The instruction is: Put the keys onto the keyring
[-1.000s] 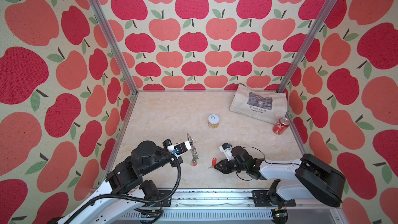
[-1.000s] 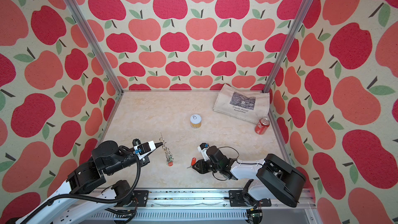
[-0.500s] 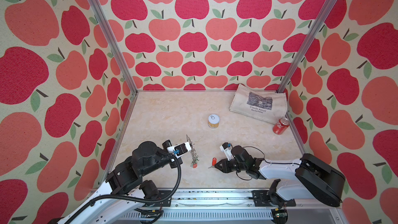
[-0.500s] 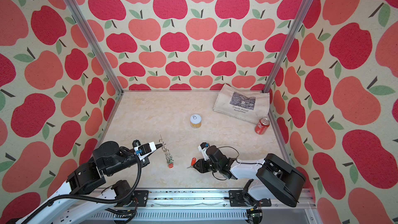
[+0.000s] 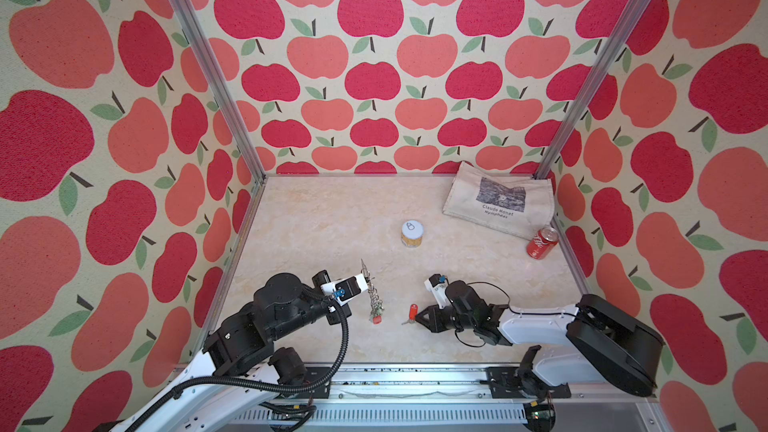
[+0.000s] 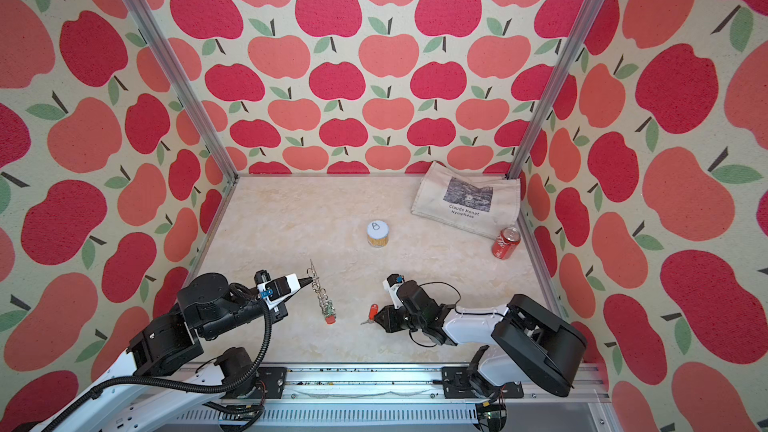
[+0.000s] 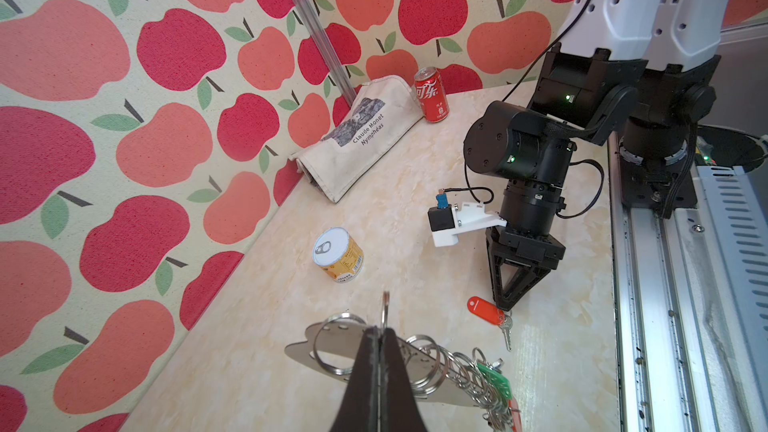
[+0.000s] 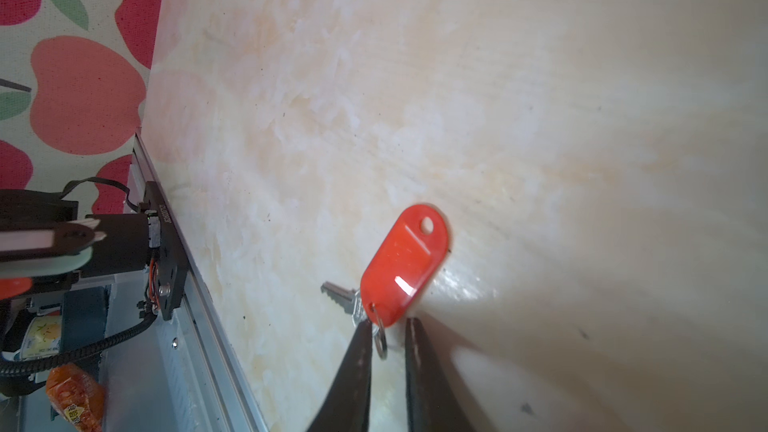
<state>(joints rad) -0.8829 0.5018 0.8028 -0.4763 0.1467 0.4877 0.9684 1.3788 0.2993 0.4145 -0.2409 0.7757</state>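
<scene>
Pressed together, the left gripper (image 7: pixel 380 328) pinches the keyring (image 7: pixel 299 351) by its flat metal plate and holds it on edge at the near left of the table (image 5: pixel 332 222). Wire rings (image 7: pixel 419 363) hang in a row along the plate. A green tag (image 7: pixel 494 380) and a red bit (image 7: pixel 515 409) dangle at the low end, and in the left wrist view the red bit is partly cut off by the picture's edge. The keys on them are hard to make out. In both top views the keyring shows only as a thin edge-on sliver, and I cannot tell whether its low end touches the table.

Down at the table, the right gripper (image 8: pixel 388 326) has its jaws a narrow gap apart, straddling the small ring of the loose key (image 8: pixel 338 295). That ring lies against one fingertip (image 8: pixel 363 330) and clear of the other. The loose key lies flat near the front — right of the keyring and well apart from it. Its red tag (image 8: pixel 405 259) covers part of the key's head.
</scene>
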